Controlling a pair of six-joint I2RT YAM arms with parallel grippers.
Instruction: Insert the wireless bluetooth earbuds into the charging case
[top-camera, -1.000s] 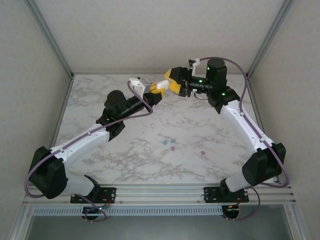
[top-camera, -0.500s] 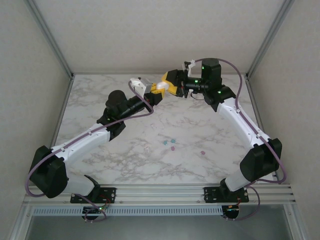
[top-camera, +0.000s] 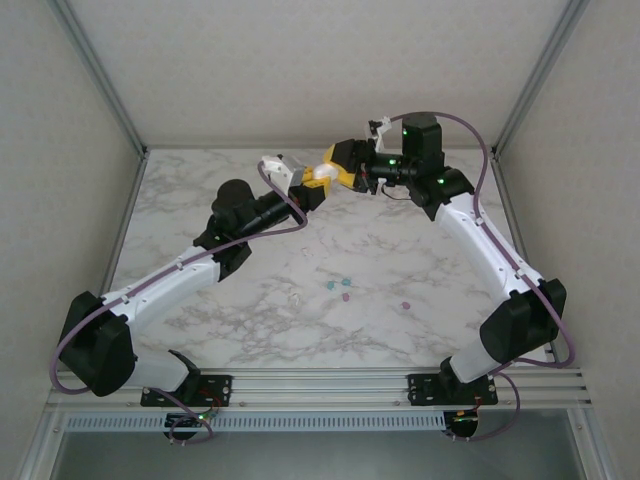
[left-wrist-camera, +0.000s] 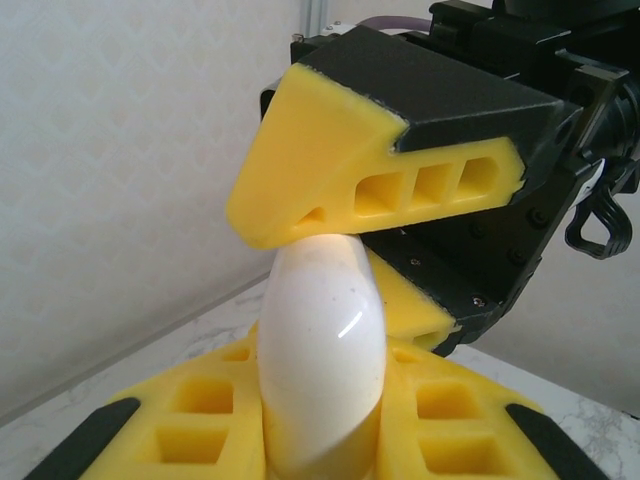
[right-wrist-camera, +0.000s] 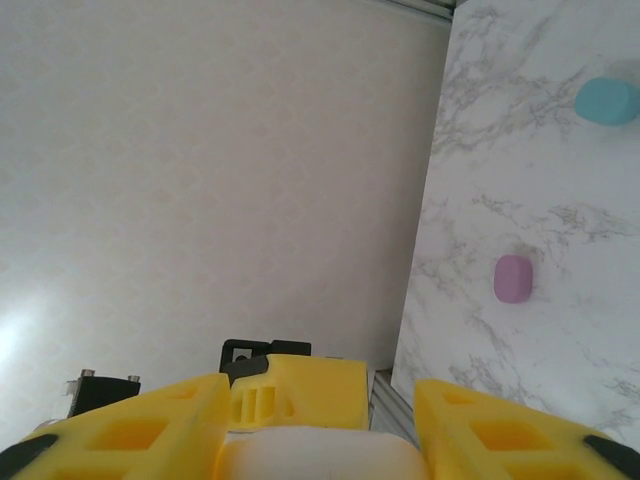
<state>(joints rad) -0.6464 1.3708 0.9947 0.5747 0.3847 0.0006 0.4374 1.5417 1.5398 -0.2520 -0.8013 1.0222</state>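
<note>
While the charging case (left-wrist-camera: 322, 350) is pinched by the left end effector (top-camera: 310, 190) above the far desk (top-camera: 400, 250), its top should be lifted squarely by the straddling right end effector (top-camera: 328, 170) (whether clamped cannot be told), the earbuds (top-camera: 346, 297) lying loose mid-desk.

A: Where's the charging case (left-wrist-camera: 320, 350)?
B: White, egg-shaped, upright, pinched in the left gripper (left-wrist-camera: 320, 425); right gripper (top-camera: 334, 166) straddles its top.
A: What else?
B: Teal earbud (top-camera: 329, 285), pink earbud (top-camera: 346, 297), loose, well apart from both grippers.
</note>
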